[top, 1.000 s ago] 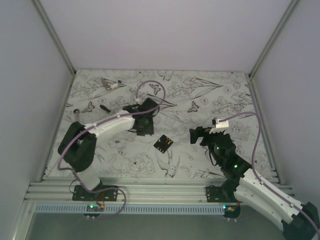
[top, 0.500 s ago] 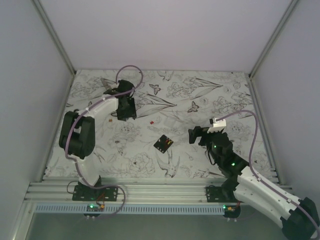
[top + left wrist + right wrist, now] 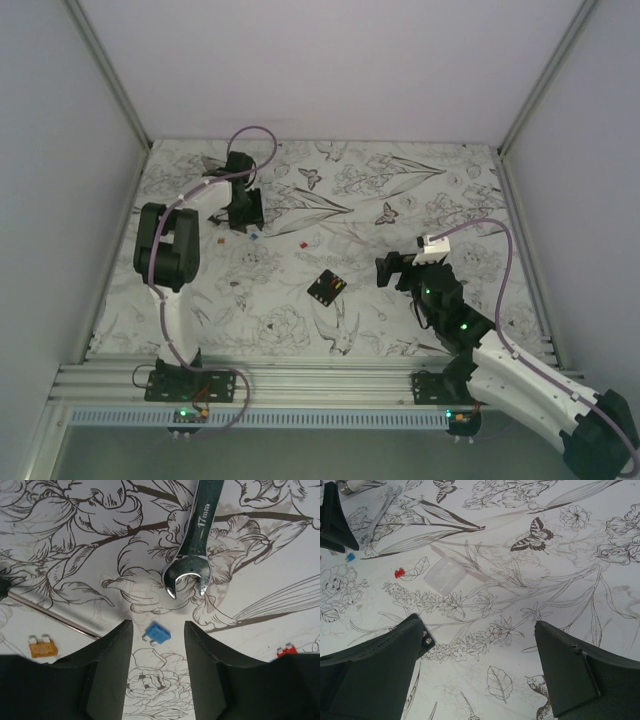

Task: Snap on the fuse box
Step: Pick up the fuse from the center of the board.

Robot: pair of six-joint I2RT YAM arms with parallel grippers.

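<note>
Right gripper (image 3: 480,628): jaws spread wide and empty; I have it facing the clear cover (image 3: 444,576), likely its pickup.
Left gripper (image 3: 157,630): jaws apart, gripping nothing.
Fuse box (image 3: 326,288): mid-table, between both arms, untouched.
Blue fuse (image 3: 156,633): between the left jaws; presumably my pick.

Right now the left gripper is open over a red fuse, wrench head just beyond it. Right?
No. The fuse under the open left gripper is blue, not red; the wrench head does lie just beyond it. The left wrist view shows this.
</note>
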